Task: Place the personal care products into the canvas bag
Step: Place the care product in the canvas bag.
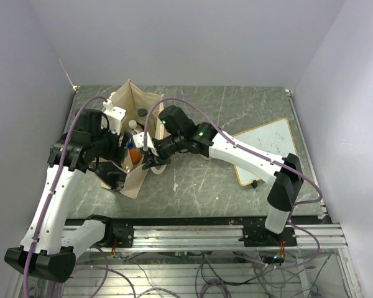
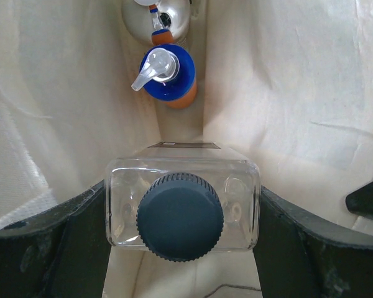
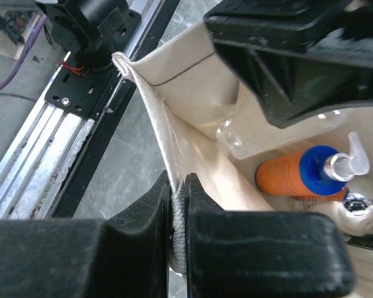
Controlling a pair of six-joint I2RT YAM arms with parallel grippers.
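The canvas bag (image 1: 137, 180) stands open at the left of the table. My left gripper (image 2: 181, 208) reaches down inside it, shut on a clear bottle with a dark cap (image 2: 180, 214), one finger against each side. Below it in the bag lie the blue-and-orange pump bottle (image 2: 169, 84) and a silver bottle (image 2: 174, 22). My right gripper (image 3: 179, 202) is shut on the bag's near rim (image 3: 143, 81). The right wrist view shows the clear bottle (image 3: 261, 139) and the orange bottle (image 3: 286, 177) inside. From above, the left gripper (image 1: 123, 149) and right gripper (image 1: 150, 160) meet at the bag.
A wood-framed whiteboard (image 1: 264, 149) lies at the right of the table under my right arm. A small white object (image 1: 176, 185) sits on the table beside the bag. The metal rail (image 1: 193, 233) runs along the near edge.
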